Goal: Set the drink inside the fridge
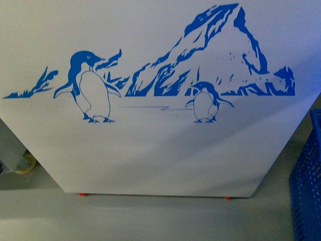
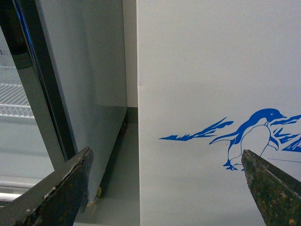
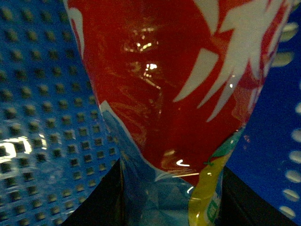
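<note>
Left pincer (image 2: 165, 151) gapes before the fridge (image 1: 160, 155); right pincer (image 3: 171, 200) flanks red packaging (image 3: 155, 84).

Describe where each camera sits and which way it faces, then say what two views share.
Front view: on the robot's body, facing the fridge front with its penguin picture, blue basket at right; no arm shows.
Left wrist view: on the left arm, facing the fridge and grey cabinet; open left gripper frames it.
Right wrist view: on the right arm, close against red-and-white glossy wrapping, basket mesh behind; fingers of the right gripper show.
Shared: front and left wrist both show the larger penguin.
</note>
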`<state>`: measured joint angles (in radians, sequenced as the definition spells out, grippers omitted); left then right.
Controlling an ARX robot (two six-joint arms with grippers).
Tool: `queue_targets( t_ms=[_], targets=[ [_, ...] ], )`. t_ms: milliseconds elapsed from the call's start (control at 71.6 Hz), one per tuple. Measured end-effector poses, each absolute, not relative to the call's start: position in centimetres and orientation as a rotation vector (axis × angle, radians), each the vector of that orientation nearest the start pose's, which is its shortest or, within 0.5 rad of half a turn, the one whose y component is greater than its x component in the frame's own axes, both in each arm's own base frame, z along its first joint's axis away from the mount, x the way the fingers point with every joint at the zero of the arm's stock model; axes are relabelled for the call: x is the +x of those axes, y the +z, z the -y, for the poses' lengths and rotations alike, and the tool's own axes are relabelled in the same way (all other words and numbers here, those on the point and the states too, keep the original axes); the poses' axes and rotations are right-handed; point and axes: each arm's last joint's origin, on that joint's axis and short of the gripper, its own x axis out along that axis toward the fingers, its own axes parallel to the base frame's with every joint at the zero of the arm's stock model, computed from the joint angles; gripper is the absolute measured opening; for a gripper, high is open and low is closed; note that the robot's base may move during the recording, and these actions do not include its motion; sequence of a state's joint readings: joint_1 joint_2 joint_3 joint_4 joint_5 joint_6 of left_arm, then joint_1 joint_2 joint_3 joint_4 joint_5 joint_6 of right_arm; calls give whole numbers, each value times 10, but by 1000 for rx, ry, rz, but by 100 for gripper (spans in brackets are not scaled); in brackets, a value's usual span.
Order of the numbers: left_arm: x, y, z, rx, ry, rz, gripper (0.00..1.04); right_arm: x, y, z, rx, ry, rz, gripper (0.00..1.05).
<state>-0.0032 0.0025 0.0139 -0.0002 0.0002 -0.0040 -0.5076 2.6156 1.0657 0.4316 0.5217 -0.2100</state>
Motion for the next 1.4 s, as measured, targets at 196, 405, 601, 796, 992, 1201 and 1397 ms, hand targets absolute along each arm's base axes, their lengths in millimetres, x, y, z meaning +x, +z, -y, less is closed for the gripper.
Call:
queue_targets(
  t_ms=[196, 405, 601, 796, 992, 1201, 1397],
  targets=[
    [97, 168, 0, -4, -3, 11, 97, 291, -8, 169, -146, -759, -1022, 39],
    [97, 168, 0, -4, -3, 11, 97, 261, 77, 145, -67, -635, -827, 39],
    [97, 168, 0, -4, -3, 11, 97, 231, 149, 115, 18, -478, -615, 39],
    [97, 168, 0, -4, -3, 11, 97, 201, 210, 86, 27, -399, -414, 39],
    [97, 168, 0, -4, -3, 11, 97, 154, 261, 54, 36, -331, -145, 39],
    [97, 168, 0, -4, -3, 11, 97, 119, 266, 19, 55, -258, 69, 39],
    [97, 168, 0, -4, -3, 11, 97, 103, 274, -1, -2, -330, 170, 39]
  ],
)
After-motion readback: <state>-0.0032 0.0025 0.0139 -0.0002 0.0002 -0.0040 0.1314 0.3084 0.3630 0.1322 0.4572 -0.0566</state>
